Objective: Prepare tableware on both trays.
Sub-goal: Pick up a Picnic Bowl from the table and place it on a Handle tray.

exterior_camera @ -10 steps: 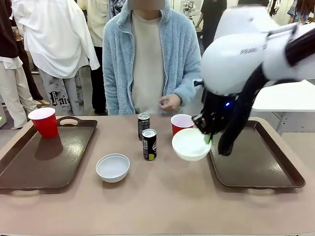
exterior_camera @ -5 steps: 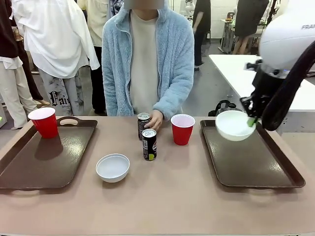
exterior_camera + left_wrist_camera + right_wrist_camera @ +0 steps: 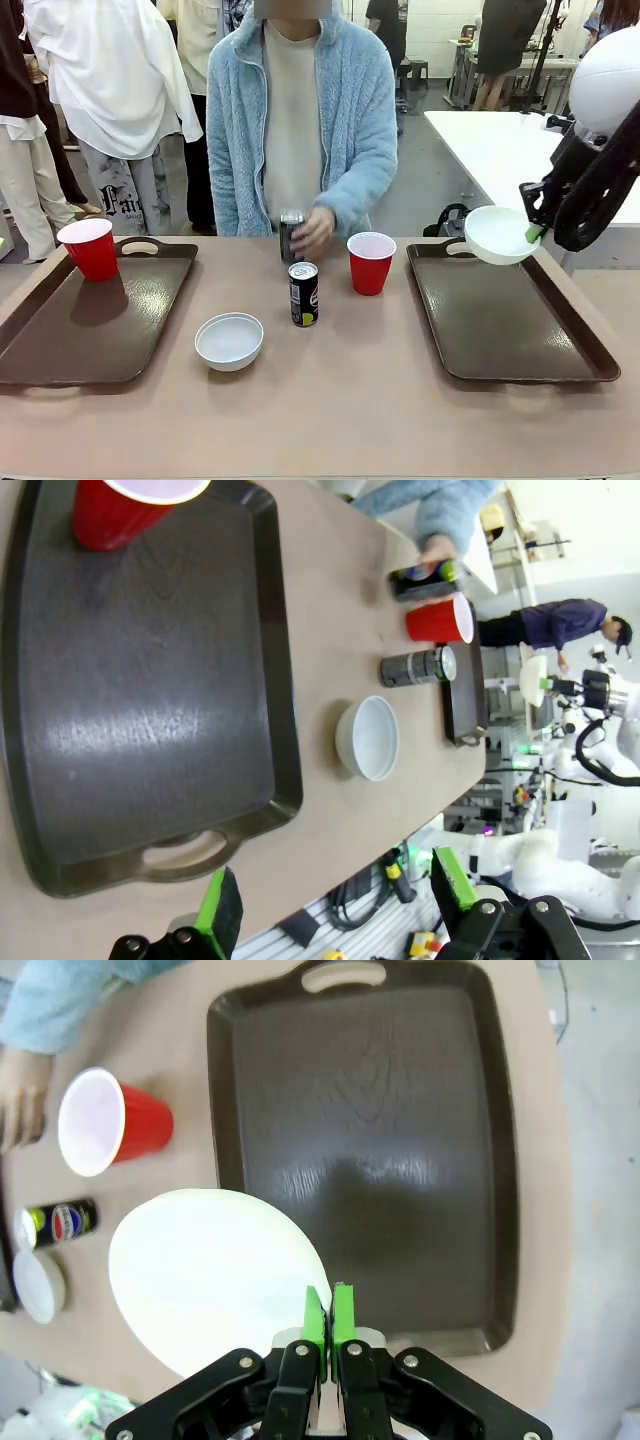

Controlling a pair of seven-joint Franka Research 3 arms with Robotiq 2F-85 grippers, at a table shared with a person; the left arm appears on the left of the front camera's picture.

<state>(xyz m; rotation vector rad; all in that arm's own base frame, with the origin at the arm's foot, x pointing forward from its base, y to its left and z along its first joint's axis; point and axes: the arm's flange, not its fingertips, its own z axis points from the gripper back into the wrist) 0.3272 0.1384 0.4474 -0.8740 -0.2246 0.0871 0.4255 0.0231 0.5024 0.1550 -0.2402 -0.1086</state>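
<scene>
My right gripper [image 3: 535, 232] is shut on the rim of a white bowl [image 3: 498, 235], holding it in the air over the far end of the right tray [image 3: 520, 330]. In the right wrist view the green pads [image 3: 327, 1315] pinch the bowl's [image 3: 210, 1270] edge above that tray [image 3: 370, 1150]. My left gripper [image 3: 335, 900] hangs open short of the near end of the left tray [image 3: 140, 700], which carries a red cup [image 3: 120, 505]. On the table between the trays stand a second bowl [image 3: 229, 340], a black can [image 3: 303, 294] and a red cup [image 3: 371, 262]. The person's hand grips another can [image 3: 290, 232].
The person stands at the far side in a light blue jacket [image 3: 300, 110], one hand [image 3: 315, 228] on the table's far middle. The left tray [image 3: 90, 310] lies at the table's left with its red cup [image 3: 90, 248] at the far corner. A white table [image 3: 500, 150] stands behind on the right.
My right arm has carried the bowl from the table's middle rightwards and up to above the right tray's far end. The person's hand reached down and took hold of the far can.
</scene>
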